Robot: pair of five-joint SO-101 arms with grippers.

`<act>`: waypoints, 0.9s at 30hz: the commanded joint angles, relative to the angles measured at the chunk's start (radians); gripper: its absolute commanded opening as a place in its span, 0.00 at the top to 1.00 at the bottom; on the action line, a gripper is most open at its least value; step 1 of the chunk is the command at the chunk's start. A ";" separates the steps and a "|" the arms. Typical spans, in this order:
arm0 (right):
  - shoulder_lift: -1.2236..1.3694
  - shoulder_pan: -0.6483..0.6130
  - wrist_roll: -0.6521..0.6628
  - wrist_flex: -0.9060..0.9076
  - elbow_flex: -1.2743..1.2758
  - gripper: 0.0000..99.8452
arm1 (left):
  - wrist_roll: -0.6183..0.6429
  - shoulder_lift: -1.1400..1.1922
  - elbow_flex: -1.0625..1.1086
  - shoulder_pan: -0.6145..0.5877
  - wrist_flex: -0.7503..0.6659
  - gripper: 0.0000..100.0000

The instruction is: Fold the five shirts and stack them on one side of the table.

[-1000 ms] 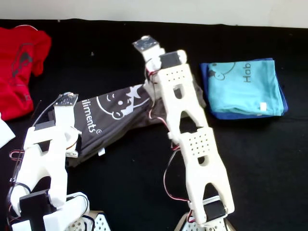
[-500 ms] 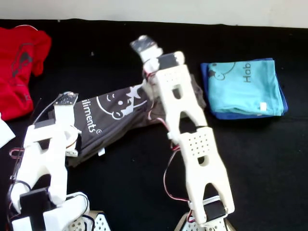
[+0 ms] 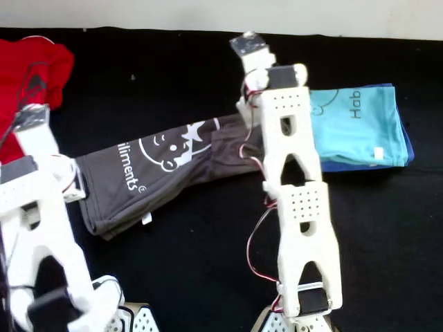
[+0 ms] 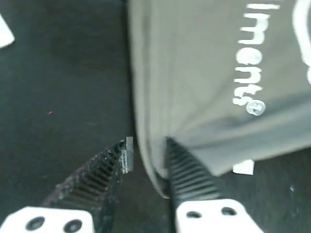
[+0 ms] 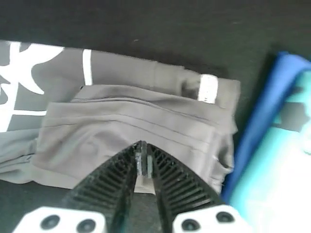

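Note:
A dark grey shirt [image 3: 166,169] with white print lies stretched across the middle of the black table. My right gripper [image 5: 144,160] is shut and empty above the folded end of the grey shirt [image 5: 131,131], close to the folded stack. The left gripper [image 4: 146,150] is open low over the shirt's other end, with the grey shirt's [image 4: 204,73] side edge between its fingers. A folded teal shirt [image 3: 353,124] rests on a folded blue shirt [image 3: 408,149] at the right. A crumpled red shirt [image 3: 28,69] lies at the far left.
The right arm [image 3: 297,207] runs from the near edge up to the stack, covering part of the grey shirt. The left arm [image 3: 34,207] stands at the near left. A white scrap [image 4: 5,36] lies on the cloth beside the left gripper. Bare black table [image 3: 387,242] lies near right.
The right arm has swung right toward the teal stack, leaving the grey shirt where it was. The left arm has shifted left to the shirt's end.

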 commanded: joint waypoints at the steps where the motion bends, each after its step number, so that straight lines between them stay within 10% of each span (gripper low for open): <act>1: -0.213 0.028 -0.008 0.013 0.088 0.99 | 0.008 0.148 -0.067 -0.027 -0.032 0.81; 14: -1.084 0.010 0.086 0.005 1.133 0.99 | 0.048 0.605 -0.349 0.012 -0.028 0.81; 27: -1.577 0.051 0.112 -0.097 1.653 0.99 | 0.075 0.739 -0.461 0.202 0.167 0.81</act>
